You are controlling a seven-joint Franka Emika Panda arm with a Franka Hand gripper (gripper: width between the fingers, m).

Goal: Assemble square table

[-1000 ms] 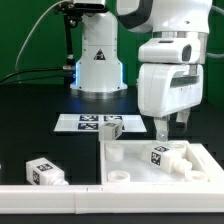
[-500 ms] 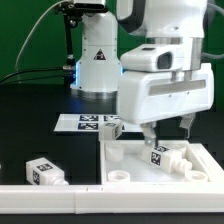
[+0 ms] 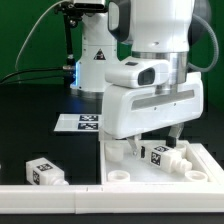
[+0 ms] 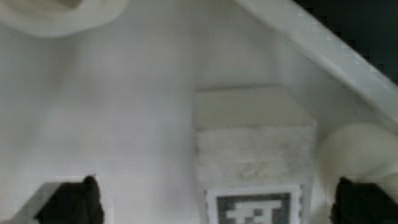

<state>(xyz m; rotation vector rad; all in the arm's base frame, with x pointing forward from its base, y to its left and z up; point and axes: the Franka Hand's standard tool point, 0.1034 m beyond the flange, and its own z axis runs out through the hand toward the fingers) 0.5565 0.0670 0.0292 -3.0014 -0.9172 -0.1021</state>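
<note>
The white square tabletop [image 3: 150, 176] lies at the exterior view's lower right, its flat face [image 4: 125, 110] and raised rim [image 4: 306, 45] filling the wrist view. On it lies a white leg [image 3: 158, 154] with a black-and-white tag. My gripper [image 3: 157, 143] hangs low over that leg, open. In the wrist view the leg [image 4: 254, 140] lies between the two dark fingertips [image 4: 71, 200], nearer one than the other, and the gripper [image 4: 217, 205] touches nothing. A second tagged leg [image 3: 45, 172] rests on the black table at the exterior view's left. A round corner hole [image 4: 68, 14] shows on the slab.
The marker board [image 3: 84, 122] lies behind the slab, partly hidden by the hand. A long white rail [image 3: 50, 198] runs along the front edge. The arm's base [image 3: 97, 62] stands at the back. A rounded white part [image 4: 359, 150] lies beside the leg.
The hand has swung toward the exterior view's left and come down over the slab, now covering the leg that lay on the marker board. The jaws stayed open.
</note>
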